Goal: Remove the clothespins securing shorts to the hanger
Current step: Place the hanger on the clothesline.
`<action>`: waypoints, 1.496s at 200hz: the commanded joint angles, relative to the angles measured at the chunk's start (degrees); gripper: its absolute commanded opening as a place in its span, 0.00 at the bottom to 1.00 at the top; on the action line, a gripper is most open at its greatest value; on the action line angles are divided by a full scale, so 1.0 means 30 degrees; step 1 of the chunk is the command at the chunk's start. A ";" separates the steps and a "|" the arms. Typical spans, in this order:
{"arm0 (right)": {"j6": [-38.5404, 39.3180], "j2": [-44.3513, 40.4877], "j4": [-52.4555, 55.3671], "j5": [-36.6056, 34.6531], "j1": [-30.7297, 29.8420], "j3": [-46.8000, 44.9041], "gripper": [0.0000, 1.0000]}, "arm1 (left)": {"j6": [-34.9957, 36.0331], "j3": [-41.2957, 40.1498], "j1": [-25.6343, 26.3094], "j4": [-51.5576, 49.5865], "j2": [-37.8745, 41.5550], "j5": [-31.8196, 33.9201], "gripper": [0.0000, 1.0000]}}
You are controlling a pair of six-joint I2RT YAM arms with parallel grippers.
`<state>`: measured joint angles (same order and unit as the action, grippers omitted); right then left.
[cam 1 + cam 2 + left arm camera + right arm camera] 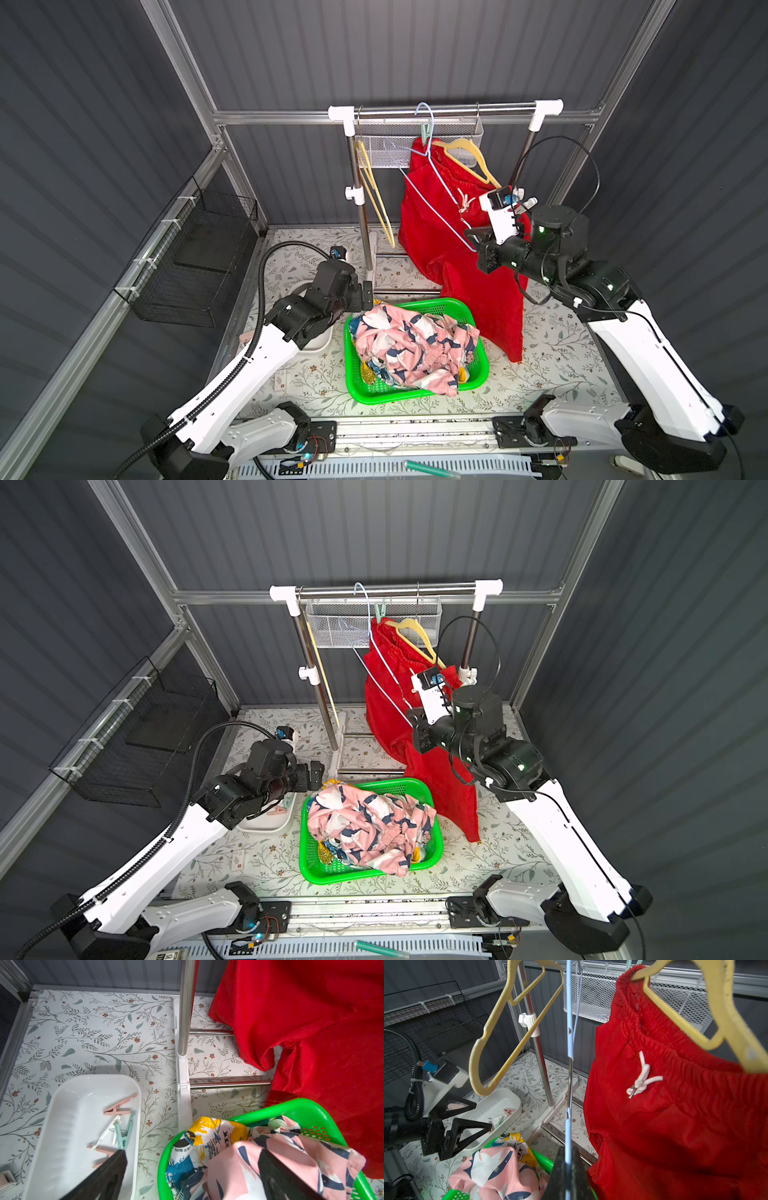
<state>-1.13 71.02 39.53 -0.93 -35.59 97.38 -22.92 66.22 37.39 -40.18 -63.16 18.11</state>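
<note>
The red shorts (440, 216) (390, 696) hang on a yellow hanger, with a mint clothespin (424, 132) (379, 612) at one waistband corner. A blue wire hanger (440, 195) hooks over the rack's rail. My right gripper (476, 241) (567, 1150) is shut on the hanger's lower end, beside the shorts (675, 1105). My left gripper (362, 296) (193, 1153) stands open and holds nothing, low between the white tray (62, 1109) and the green basket (301, 1105). Several loose clothespins (121, 1106) lie in the tray.
Pink bird-print shorts (411, 345) and white yellow-blue print shorts (207, 1132) fill the green basket (374, 399). One empty yellow hanger hangs on the rack. A white mesh basket (386, 145) hangs behind it. A black wire basket (199, 266) lines the left wall.
</note>
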 commanded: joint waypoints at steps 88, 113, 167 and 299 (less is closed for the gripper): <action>-0.0952 0.2800 -0.1539 0.0623 -0.0101 0.2133 0.00 | 0.3295 -0.2648 -0.0045 0.1588 0.1487 0.1064 1.00; -0.0886 0.2709 -0.1760 0.0624 -0.0321 0.1657 0.00 | 0.3389 -0.2623 -0.0068 0.1663 0.1549 0.0813 1.00; -0.0688 0.2416 -0.1707 0.0866 -0.0443 0.1205 0.12 | 0.3849 -0.1460 -0.0064 0.1303 0.0805 0.0392 1.00; 0.0370 -0.1671 -0.1255 -0.1501 -0.0413 -0.0672 0.60 | 0.6401 -0.0204 -0.0052 0.1782 -0.1200 -0.1125 1.00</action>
<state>-1.50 71.55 34.68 -0.69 -36.60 97.23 -6.33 66.85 37.39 -36.29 -67.29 16.53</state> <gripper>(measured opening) 0.578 0.997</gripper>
